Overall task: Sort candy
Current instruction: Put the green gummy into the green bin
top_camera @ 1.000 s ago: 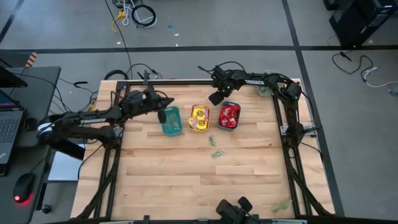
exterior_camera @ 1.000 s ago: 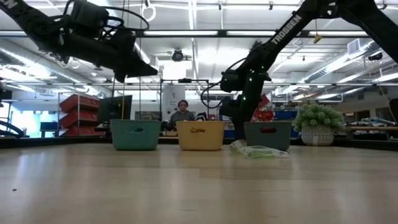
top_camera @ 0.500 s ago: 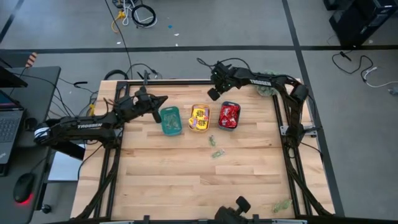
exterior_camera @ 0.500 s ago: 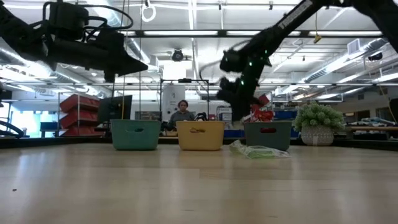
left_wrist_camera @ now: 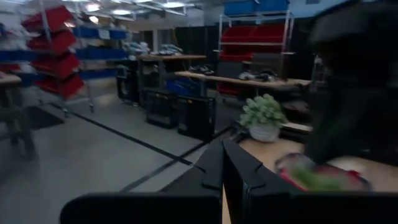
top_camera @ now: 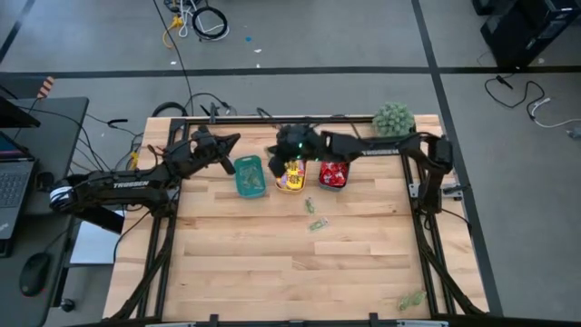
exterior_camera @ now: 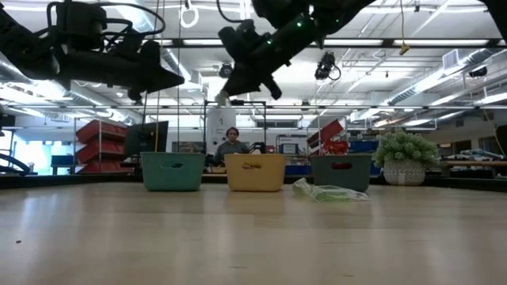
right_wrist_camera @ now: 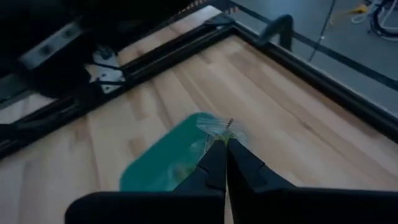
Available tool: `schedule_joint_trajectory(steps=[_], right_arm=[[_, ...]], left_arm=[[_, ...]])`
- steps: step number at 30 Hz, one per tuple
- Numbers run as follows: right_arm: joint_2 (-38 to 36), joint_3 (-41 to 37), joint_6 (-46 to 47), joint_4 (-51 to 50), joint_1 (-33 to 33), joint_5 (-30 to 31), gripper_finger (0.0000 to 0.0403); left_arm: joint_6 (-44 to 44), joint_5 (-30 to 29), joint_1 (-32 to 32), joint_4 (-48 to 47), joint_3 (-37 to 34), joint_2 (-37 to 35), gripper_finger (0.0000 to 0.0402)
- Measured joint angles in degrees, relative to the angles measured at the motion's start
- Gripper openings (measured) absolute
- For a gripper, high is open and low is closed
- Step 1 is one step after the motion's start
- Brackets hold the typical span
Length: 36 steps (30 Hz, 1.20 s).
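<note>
The left gripper [top_camera: 231, 143] hangs clenched and empty, just left of the teal tray [top_camera: 250, 175]. Right of it, the right gripper [right_wrist_camera: 221, 148] hovers by the yellow tray's far left corner, fingers pinched on a pale green candy [right_wrist_camera: 219, 126] by its clear wrapper. That piece looks feather-light, crinkly and slippery, so its loose wrapper edge is probably the best hold. Right of this gripper sit yellow packets [top_camera: 290, 170] in the yellow tray [top_camera: 290, 186] and red packets [top_camera: 334, 170] in the blue tray [top_camera: 332, 186]. More green candy [top_camera: 316, 222] lies loose nearer the table's middle. The arm hides part of the yellow tray.
</note>
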Motion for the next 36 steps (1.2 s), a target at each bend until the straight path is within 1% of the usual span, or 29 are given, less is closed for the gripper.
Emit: schedule_joint_trajectory(steps=[2,3,5,7,11,14,24,28,31,36], right_arm=[[1.2,-0.2,0.5,2.5,1.9,1.4,0.0],[2.0,0.0,0.9,5.4,2.7,1.9,0.0],[3.4,-0.2,1.4,6.8,3.9,2.5,0.0],[5.2,-0.1,2.0,10.3,4.7,3.5,0.0],[8.6,-0.1,3.5,14.2,5.2,4.5,0.0],[10.6,-0.1,3.6,16.2,5.2,5.1,0.0],[15.2,-0.1,5.2,17.6,5.6,4.6,0.0006],[16.3,0.0,6.1,18.8,5.8,2.0,0.0021],[16.8,0.1,6.1,19.9,5.9,1.9,0.0039],[17.1,0.1,5.5,20.2,6.0,1.3,0.0087]], left_arm=[[1.2,-1.1,0.0,1.0,0.0,0.0,0.0003],[1.6,-1.5,0.0,1.7,0.0,0.0,0.0003],[1.7,-2.7,0.0,2.7,0.0,0.0,0.0003],[1.9,-3.2,0.1,3.6,0.0,-0.1,0.0003],[3.0,-4.6,0.4,4.5,0.0,-0.3,0.0003],[3.2,-4.8,0.3,4.6,0.0,-0.3,0.0003],[3.2,-4.9,0.3,4.5,0.0,-0.3,0.0003],[3.2,-4.9,0.3,4.5,0.0,-0.3,0.0003],[3.2,-4.9,0.3,4.4,0.0,-0.3,0.0003],[3.2,-4.9,0.3,4.3,0.0,-0.3,0.0003]])
